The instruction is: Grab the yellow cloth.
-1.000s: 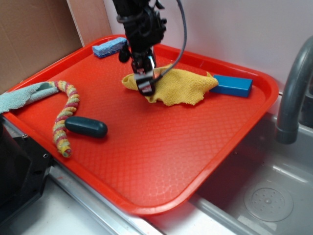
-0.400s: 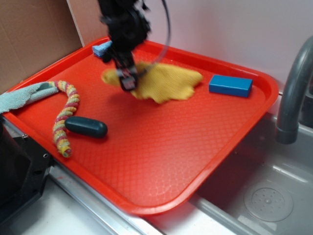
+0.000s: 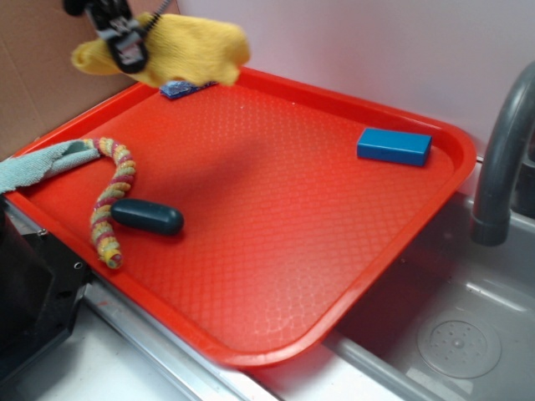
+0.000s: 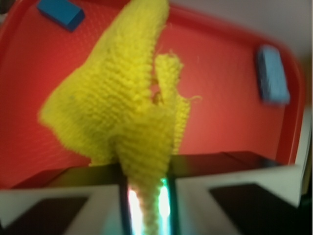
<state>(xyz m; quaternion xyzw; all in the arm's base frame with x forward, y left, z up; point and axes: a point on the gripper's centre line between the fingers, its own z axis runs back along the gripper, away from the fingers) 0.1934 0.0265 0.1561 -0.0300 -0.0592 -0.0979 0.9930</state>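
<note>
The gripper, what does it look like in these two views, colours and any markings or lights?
In the exterior view the gripper is mostly black with a small white patch on its tip; most of the arm is cropped out. In the wrist view its jaws show pale grey-white with dark panels, and a bright white-green glow sits between them.

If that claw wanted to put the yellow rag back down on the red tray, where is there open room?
The widest bare patch is the red tray's middle and near corner, between the dark oval piece and the blue block. The left side is crowded: striped rope, teal cloth. The far-left corner holds a blue sponge, under the yellow cloth held by the gripper.
</note>
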